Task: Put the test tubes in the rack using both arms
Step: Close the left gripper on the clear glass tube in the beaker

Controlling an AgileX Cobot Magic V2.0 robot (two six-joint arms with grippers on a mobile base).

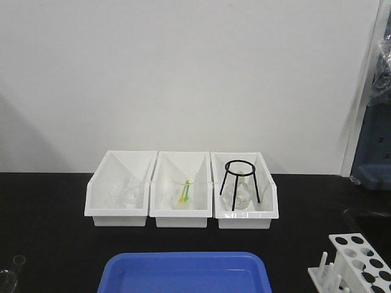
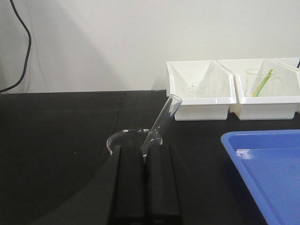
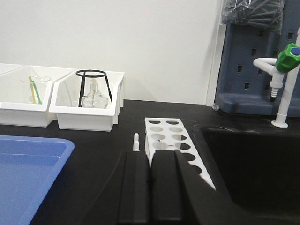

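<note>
A clear test tube [image 2: 162, 118] leans to the right in a wide glass beaker [image 2: 123, 137] on the black bench, just ahead of my left gripper [image 2: 145, 149]. The jaws are shut; the tube's lower end is hidden behind the fingertips, and it looks apart from them. The tube's mouth [image 1: 19, 260] and the beaker [image 1: 6, 279] show at the front view's bottom left. The white rack [image 3: 168, 133], holes empty, stands just ahead and right of my shut, empty right gripper [image 3: 150, 154]. A white peg [image 3: 136, 141] stands on the rack's left side. The rack also shows in the front view [image 1: 359, 256]. Neither gripper shows there.
Three white bins [image 1: 119, 213] stand in a row at the back; the right one holds a black wire tripod [image 1: 239, 183] over a flask. A blue tray [image 1: 183, 273] lies front centre. A sink [image 3: 253, 164] and green-capped tap [image 3: 288, 56] are to the right of the rack.
</note>
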